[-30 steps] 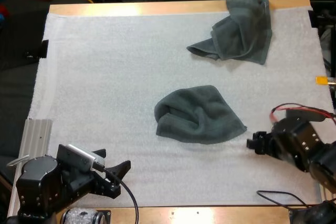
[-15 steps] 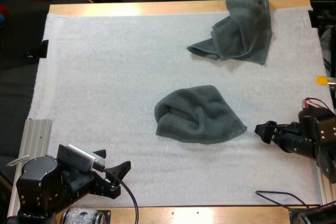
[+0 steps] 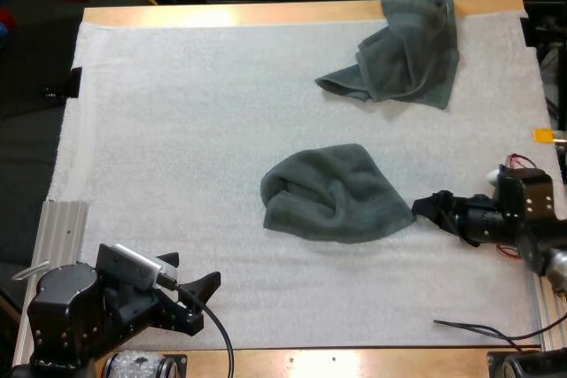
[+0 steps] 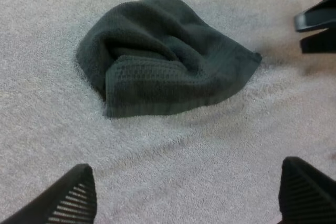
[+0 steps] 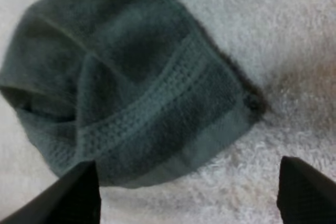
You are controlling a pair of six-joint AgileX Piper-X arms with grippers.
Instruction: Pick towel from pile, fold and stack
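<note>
Wide open white mat (image 3: 159, 130) covers the table (image 3: 266, 13) around a crumpled towel (image 3: 332, 194) at its centre. A second towel (image 3: 403, 49) lies against the far edge. My right claw (image 3: 427, 208), fingers apart, is at the crumpled towel's right corner. My left claw (image 3: 202, 300), also spread, hangs near the mat's near edge.

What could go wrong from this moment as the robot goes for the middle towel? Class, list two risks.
1. The right jaws stand open right at the middle towel's pointed corner. Closing there may catch only the tip, which could slip out.
2. That towel lies bunched in folds, so lifting it by one corner may leave it twisted rather than flat.
</note>
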